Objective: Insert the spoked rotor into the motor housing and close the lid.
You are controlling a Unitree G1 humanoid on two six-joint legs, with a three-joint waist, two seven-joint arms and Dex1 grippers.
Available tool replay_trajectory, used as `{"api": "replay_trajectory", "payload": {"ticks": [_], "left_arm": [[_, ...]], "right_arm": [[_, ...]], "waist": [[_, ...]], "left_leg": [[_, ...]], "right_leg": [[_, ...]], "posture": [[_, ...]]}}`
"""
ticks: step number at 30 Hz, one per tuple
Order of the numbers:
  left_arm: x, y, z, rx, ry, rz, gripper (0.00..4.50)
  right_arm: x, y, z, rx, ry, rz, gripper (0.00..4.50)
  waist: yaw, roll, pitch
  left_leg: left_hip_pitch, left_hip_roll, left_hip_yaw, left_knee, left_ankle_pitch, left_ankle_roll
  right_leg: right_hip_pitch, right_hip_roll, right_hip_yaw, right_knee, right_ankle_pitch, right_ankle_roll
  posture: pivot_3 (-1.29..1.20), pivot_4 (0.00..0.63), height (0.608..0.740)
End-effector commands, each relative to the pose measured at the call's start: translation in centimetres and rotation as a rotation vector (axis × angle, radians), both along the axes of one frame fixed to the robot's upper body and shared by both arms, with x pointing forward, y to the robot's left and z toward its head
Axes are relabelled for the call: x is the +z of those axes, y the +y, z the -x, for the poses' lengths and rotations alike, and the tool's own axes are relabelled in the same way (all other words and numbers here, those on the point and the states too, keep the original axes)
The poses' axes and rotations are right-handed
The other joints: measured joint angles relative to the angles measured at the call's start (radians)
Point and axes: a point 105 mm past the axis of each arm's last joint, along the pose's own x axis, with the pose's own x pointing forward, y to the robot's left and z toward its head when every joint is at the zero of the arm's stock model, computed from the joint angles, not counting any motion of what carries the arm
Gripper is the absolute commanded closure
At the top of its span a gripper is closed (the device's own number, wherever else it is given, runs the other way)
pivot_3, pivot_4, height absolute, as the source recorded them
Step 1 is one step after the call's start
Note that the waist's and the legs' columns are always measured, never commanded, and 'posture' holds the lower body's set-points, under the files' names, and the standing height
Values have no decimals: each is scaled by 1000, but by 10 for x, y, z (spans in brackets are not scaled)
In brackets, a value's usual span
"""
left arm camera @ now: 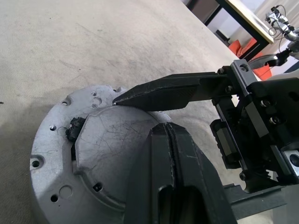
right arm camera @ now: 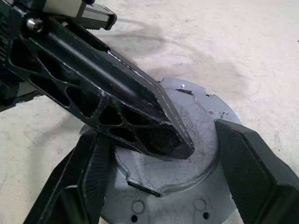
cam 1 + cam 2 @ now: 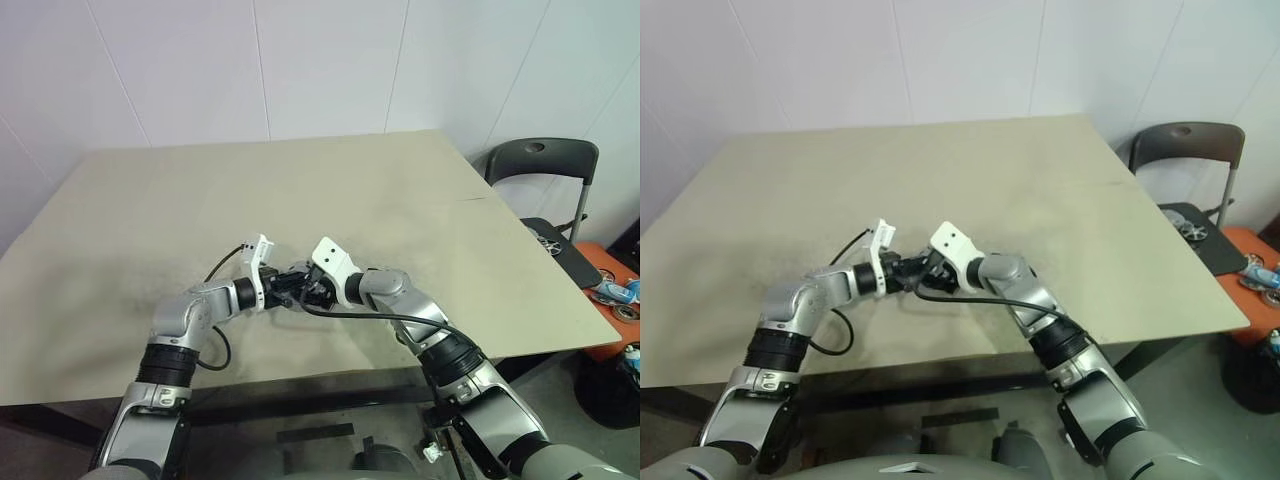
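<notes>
You're on the lid-closing step. The lid sits at lower centre of the right wrist view, right gripper spread around it, left gripper pressed together on top. Next: open the right gripper.

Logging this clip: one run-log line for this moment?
lid: on table | left end effector: shut, tips on lid | right end effector: straddling lid

Left gripper pinched, right gripper spread.
</notes>
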Motion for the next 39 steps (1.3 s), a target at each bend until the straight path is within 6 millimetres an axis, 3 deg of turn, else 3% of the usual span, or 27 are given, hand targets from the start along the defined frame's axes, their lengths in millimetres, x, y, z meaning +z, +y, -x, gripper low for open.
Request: {"api": "replay_trajectory", "payload": {"ticks": [1, 7, 11, 14, 19, 22, 28, 33, 39], "left_arm": [[-1, -6, 2, -23, 1, -9, 4500], [-1, -4, 2, -18, -2, -14, 4500], [2, -3, 0, -13, -9, -11, 4500], [2, -3, 0, -10, -11, -12, 4500], [2, -2, -1, -4, -12, -12, 4500], [1, -2, -2, -1, -13, -12, 4500], [1, -3, -4, 1, -16, -9, 4500], [4, -1, -4, 4, -19, -8, 4500], [3, 5, -6, 17, -19, -15, 4500]], "right_arm": [[-75, -52, 17, -143, 251, 217, 1447], [-67, -47, 14, -136, 239, 164, 1447], [-43, -28, 23, -60, 323, 6, 123], [-31, -29, 23, -21, 302, -4, 123], [5, -32, 14, -3, 236, -110, 123], [18, -39, 5, -31, 168, -110, 123], [45, -59, -10, -110, 139, -192, 123], [52, -78, 2, -95, 238, -236, 123], [37, -79, 27, -111, 497, -336, 123]], "waist": [[3, 0, 0], [7, 0, 0], [10, -1, 1], [11, -3, 1], [13, -3, 1], [14, -3, 1], [14, -3, 3], [13, -3, 4], [12, -3, 4]], "left_leg": [[0, 0, 0, 0, 0, 0], [0, 0, 0, 0, 0, 0], [-1, 0, 0, 0, 0, 0], [-2, 0, 0, 0, 0, 1], [-7, 0, 0, 0, -1, 1], [-19, 0, 0, 3, 0, 1], [-27, 0, 0, 4, 0, 2], [-30, -2, 1, 8, -1, 4], [-30, -1, 1, 10, -1, 4]], "right_leg": [[0, 0, 0, 0, 0, 0], [0, 0, 0, 0, 0, 0], [-1, 0, 0, 0, 0, 0], [-1, 0, 0, 0, 0, 0], [-6, 0, 0, 0, 0, 0], [-15, 0, 1, 3, 1, 1], [-21, 3, 1, 3, 2, 4], [-22, 6, 0, 4, 4, 6], [-22, 10, -1, 4, 4, 6]], "posture": [[0, 0, 740], [0, 0, 740], [0, 0, 740], [0, 0, 740], [0, 0, 740], [0, 0, 740], [0, 0, 740], [0, 0, 740], [0, 0, 740]]}}
